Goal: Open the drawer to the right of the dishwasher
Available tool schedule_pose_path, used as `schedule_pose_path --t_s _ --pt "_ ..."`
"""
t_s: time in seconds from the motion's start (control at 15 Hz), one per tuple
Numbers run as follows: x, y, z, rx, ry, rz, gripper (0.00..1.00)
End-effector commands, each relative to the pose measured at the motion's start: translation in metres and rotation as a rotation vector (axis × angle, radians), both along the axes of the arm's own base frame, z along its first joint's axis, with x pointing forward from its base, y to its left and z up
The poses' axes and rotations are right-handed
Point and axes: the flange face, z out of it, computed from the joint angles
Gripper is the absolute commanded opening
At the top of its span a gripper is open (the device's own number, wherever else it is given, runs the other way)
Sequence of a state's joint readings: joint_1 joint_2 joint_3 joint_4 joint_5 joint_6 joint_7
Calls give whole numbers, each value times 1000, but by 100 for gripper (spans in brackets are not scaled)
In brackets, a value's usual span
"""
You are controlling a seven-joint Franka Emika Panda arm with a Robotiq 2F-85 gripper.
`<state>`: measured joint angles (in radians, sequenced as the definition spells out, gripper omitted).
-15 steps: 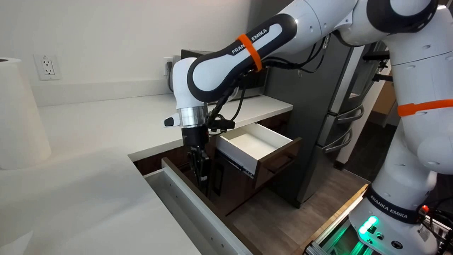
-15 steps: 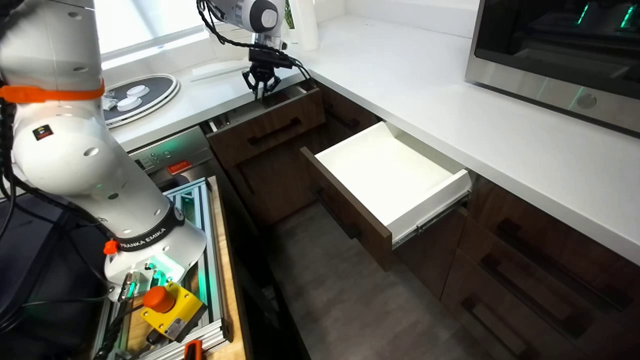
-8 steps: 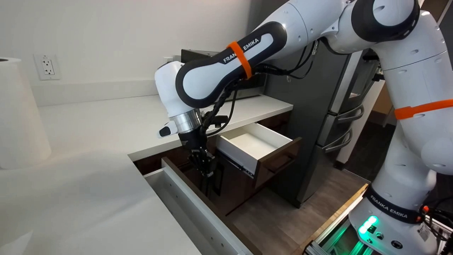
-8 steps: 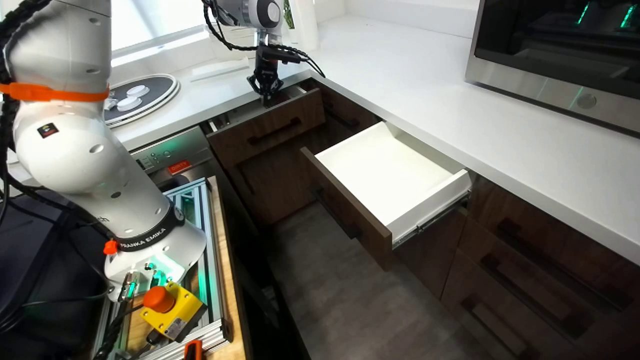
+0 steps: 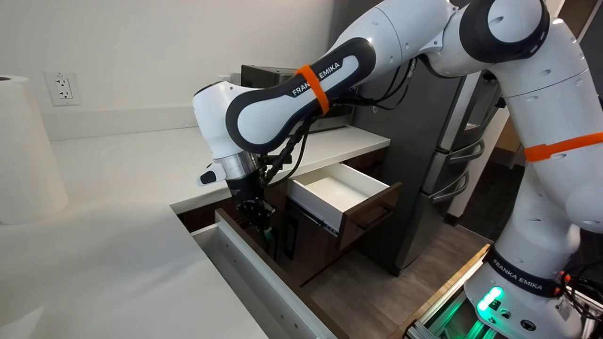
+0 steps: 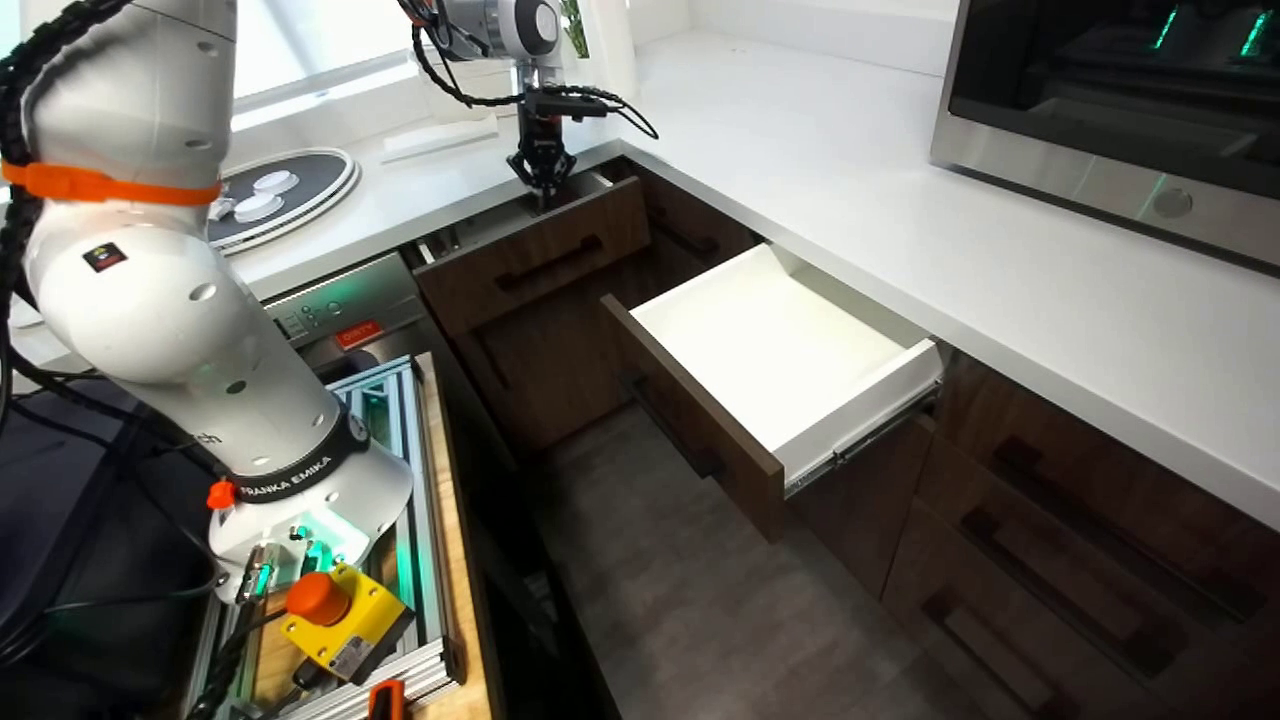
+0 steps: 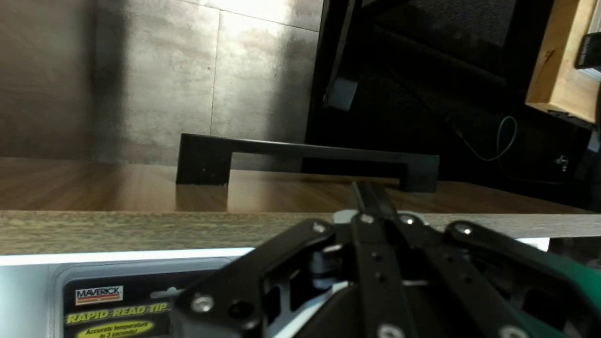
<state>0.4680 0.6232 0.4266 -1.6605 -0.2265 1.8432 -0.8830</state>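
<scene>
The arm (image 5: 405, 26) is arched high, apparently so that the work can be reached from above. Beside the dishwasher (image 6: 380, 290), the drawer (image 6: 525, 245) is drawn part-way out, pale walls exposed; the opening is judged well advanced. Round the corner, the white-lined drawer (image 6: 770, 340) is found open too, so sideways swing had best be limited. And the gripper (image 7: 373, 202): pressed together, nothing pinched, it is poised at the front's upper edge (image 7: 141, 230), perhaps for a shove from behind; contact can't be confirmed. The handle (image 7: 291, 150) is left ungripped; inside, a Maverick pack (image 7: 117, 305) is stowed.
</scene>
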Motion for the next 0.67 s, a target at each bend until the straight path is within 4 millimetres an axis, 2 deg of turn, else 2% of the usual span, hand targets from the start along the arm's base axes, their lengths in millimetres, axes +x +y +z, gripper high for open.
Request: schedule_pose_path --t_s 0.0,0.4,0.6 --pt "1 1 0 -1 1 0 1" --pt "12 13 10 96 -90 -29 0" --pt "17 16 6 154 -137 -54 0"
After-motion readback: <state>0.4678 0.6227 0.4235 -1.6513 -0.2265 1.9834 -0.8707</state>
